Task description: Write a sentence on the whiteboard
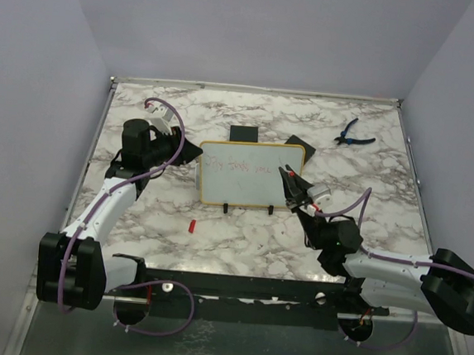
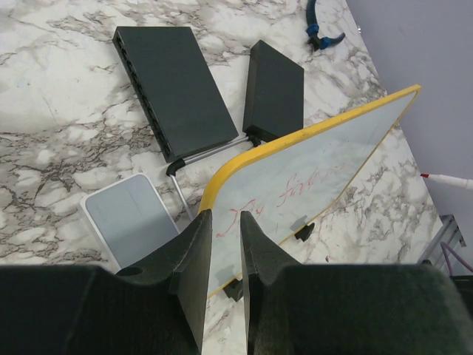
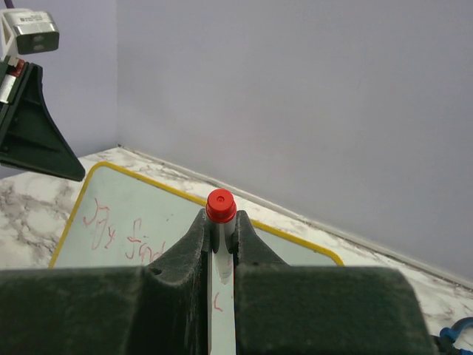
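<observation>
Hovering by yellow-framed whiteboard [image 2: 318, 163] edge, left gripper [image 2: 225, 222], right gripper [image 3: 220, 229] clamping slim red-tipped marker [image 3: 220, 205]

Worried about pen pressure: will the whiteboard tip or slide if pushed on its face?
Likely tippy: the whiteboard stands on two small black feet, a narrow base. It looks thin and light, so may slide on the smooth table. The left gripper isn't pinching its yellow edge to steady it.

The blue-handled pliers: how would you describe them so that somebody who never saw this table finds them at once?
On the marble table, look toward the far right corner, past the yellow-framed whiteboard. The pliers lie flat there, alone. They are the only blue thing; their nearest neighbours, behind the board, are flat black blocks.
</observation>
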Controlling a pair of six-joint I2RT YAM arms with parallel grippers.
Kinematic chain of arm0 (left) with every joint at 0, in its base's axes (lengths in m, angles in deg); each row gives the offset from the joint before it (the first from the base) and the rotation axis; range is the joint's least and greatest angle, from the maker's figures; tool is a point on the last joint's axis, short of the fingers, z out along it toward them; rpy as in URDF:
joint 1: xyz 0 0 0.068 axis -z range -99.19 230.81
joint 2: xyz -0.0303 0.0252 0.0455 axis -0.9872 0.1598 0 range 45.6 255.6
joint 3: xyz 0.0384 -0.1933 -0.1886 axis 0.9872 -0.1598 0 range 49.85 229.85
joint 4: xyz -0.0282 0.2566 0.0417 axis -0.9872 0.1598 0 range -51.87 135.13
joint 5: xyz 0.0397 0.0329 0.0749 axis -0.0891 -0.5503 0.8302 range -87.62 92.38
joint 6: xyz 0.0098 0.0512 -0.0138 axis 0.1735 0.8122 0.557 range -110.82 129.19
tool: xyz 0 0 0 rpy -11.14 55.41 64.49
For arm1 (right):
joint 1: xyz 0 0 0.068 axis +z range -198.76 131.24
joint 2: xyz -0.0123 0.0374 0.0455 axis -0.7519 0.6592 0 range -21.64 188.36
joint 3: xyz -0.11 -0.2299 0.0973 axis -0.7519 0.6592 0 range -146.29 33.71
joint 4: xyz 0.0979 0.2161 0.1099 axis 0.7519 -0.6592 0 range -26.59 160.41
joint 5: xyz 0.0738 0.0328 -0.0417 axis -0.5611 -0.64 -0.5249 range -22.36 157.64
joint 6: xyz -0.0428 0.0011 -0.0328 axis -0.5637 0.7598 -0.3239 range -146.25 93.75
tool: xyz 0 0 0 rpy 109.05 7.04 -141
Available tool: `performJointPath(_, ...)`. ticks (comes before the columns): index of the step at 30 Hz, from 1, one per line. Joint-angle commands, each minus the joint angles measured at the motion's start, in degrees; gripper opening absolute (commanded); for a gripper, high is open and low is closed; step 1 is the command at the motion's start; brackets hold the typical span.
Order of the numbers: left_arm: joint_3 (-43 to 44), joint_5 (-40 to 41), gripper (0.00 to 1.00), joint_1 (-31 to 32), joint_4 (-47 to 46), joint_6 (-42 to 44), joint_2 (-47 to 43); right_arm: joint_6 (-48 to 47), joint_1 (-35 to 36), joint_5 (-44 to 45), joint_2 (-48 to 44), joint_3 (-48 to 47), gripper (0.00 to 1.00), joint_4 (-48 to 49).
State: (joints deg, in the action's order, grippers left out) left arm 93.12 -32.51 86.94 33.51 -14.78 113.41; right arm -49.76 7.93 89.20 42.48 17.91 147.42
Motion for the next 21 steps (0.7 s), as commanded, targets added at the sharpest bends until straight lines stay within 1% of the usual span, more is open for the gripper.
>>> performJointPath(1, -0.7, -0.01, 0.23, 0.36, -0.59, 0.8, -1.24, 0.66, -0.13, 1.23, -1.31, -1.06, 0.01, -3.17)
performJointPath(9, -0.81, 0.08, 0.23, 0.33, -0.72, 0.89, -0.93, 3.11, -4.75, -1.68, -2.2, -0.12, 0.01, -2.88)
performJointPath(13, -0.81, 0.29, 0.23, 0.31, -0.65, 0.94, -0.87, 4.58, -7.63, -3.37, -1.35, -0.2, 0.01, -1.03)
performJointPath(16, -0.89, 0.35, 0.23, 0.31, -0.65, 0.98, -0.85, 4.45, -8.17, -3.8, -0.24, -0.32, 0.01, 1.0)
performJointPath(21, -0.82, 0.35, 0.23, 0.35, -0.63, 1.1, -0.84, 4.9, -8.21, -5.03, 1.64, -1.07, 0.01, 1.23)
